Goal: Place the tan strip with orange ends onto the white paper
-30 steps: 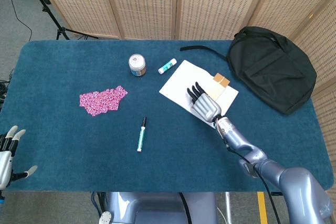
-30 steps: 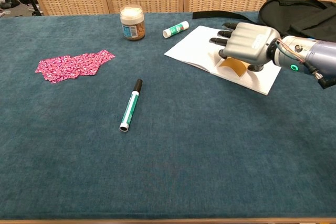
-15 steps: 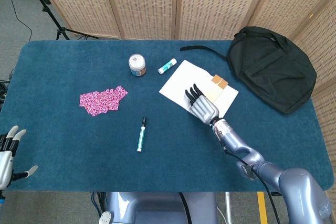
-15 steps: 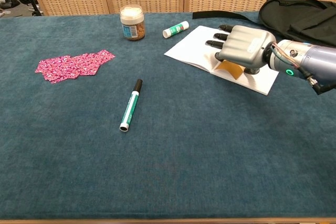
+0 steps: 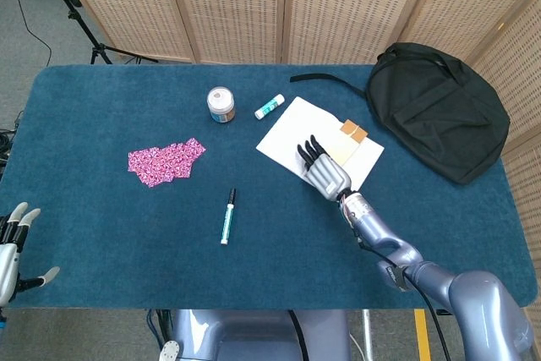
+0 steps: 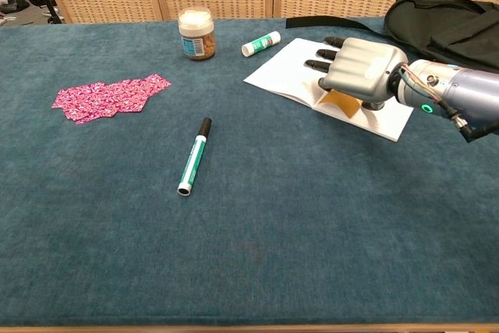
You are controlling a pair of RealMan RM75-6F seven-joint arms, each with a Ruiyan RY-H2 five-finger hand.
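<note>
Strip (image 5: pixel 348 143) lies tilted on white paper (image 5: pixel 292 133); right hand (image 5: pixel 324 172) rests on it, fingers spread, holding nothing. Risk: dragging fingers could snag paper, shifting both.

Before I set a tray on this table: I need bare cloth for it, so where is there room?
The near half is bare, from the marker to the front edge. More room lies between the pink fabric and marker. The far side is crowded: jar, glue stick, white paper with the tan strip, right hand, black backpack.
</note>
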